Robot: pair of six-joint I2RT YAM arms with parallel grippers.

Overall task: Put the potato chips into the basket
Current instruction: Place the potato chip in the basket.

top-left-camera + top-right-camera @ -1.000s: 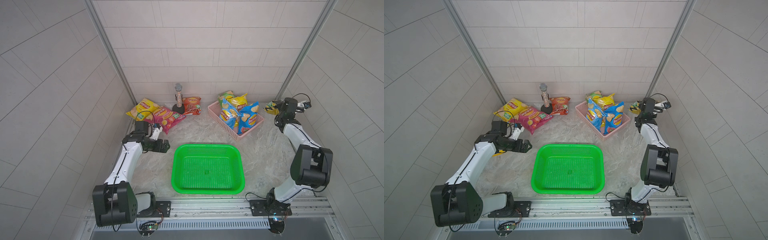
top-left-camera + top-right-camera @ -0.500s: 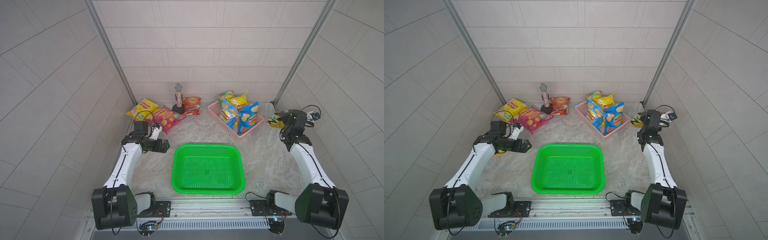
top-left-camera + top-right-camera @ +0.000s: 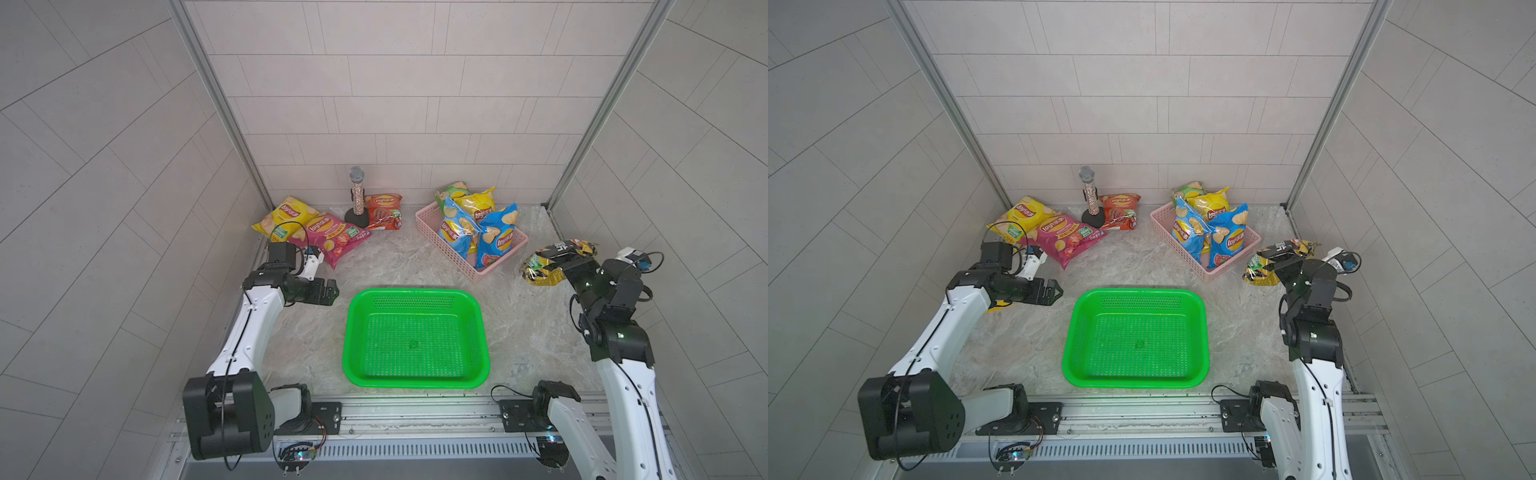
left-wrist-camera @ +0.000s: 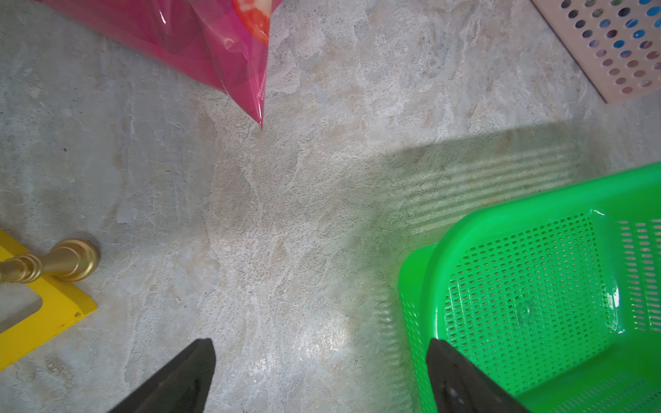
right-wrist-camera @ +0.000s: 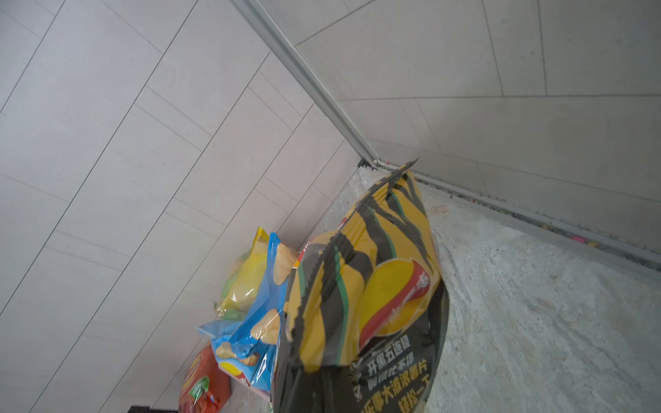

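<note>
Left gripper near wrist-only brass knob

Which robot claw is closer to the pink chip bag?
Left. The left claw hangs open just in front of the pink chip bag. The right claw is far across the table, shut on a black chip bag.

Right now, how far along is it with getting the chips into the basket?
Done: nothing yet in the green basket, which sits empty; four bags stand in the pink basket. In hand: the right gripper is shut on a black bag beside the pink basket. Left: the yellow bag, magenta bag and red bag lie outside any basket, and the open left gripper holds nothing.
</note>
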